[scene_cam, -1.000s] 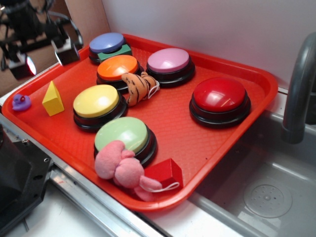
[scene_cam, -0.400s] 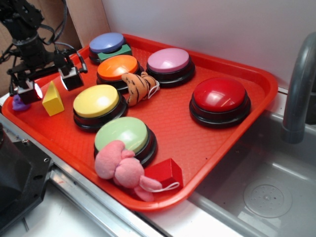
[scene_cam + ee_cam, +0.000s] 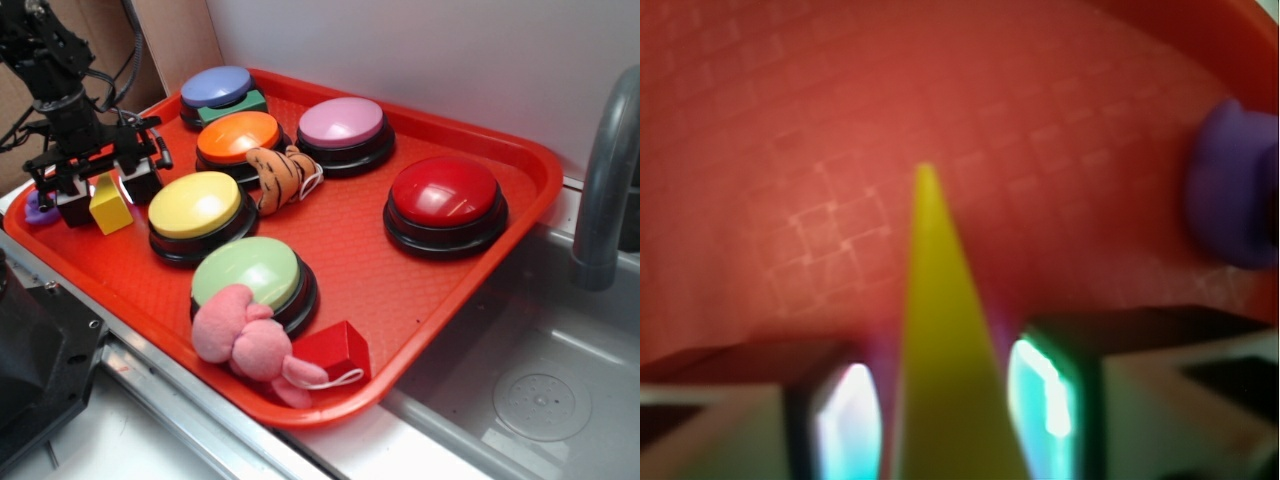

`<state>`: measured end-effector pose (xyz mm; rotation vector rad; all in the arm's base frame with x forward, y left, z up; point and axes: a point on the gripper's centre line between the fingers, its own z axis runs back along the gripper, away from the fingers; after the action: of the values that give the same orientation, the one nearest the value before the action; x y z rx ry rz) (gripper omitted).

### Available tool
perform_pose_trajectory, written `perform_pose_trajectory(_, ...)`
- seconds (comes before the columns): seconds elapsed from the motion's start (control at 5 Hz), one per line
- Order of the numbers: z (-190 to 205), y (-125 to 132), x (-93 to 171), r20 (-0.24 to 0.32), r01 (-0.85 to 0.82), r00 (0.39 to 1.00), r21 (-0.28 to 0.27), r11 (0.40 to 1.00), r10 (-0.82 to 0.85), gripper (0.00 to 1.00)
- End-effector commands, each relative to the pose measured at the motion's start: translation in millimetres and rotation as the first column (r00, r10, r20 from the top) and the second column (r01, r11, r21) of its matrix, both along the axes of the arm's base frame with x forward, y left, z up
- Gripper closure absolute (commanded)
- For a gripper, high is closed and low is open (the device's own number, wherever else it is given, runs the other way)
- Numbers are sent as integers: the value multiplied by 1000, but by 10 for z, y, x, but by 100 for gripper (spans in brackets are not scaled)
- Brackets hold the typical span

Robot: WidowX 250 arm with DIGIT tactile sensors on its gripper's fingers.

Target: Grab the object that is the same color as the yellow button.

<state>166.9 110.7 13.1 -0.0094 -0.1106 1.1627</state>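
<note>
The object, a small yellow wedge (image 3: 110, 208), stands at the left of the red tray (image 3: 360, 250), just left of the yellow button (image 3: 195, 203). My gripper (image 3: 106, 196) has come down over it, one finger on each side. In the wrist view the yellow wedge (image 3: 940, 340) rises as a narrow point between the two fingers (image 3: 845, 420), and a thin gap shows on both sides. The gripper (image 3: 950, 425) is open around the wedge, not pressing on it.
A purple duck (image 3: 38, 208) sits close by on the tray rim, just left of the gripper. Orange button (image 3: 238, 137), tiger plush (image 3: 285, 172), light green button (image 3: 250, 272), pink plush (image 3: 250, 340) and red block (image 3: 335, 350) fill the tray. A faucet (image 3: 605, 180) and sink are at right.
The gripper came almost straight down until its fingers straddle the yellow wedge. The wedge itself has not moved.
</note>
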Motion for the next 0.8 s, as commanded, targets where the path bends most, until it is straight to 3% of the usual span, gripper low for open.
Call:
perform_pose_trajectory(0.0,293,-51,28,52,99,994,24,995,-100,100)
perform_pose_trajectory(0.2,655,-205,231,69,281,956,47,959,-284,100)
perform_pose_trajectory(0.4,1082,-524,355,76,480,873,33,876,-481,100)
perform_pose_trajectory(0.6,1364,-816,387,106,612,788,-28,791,-606,100)
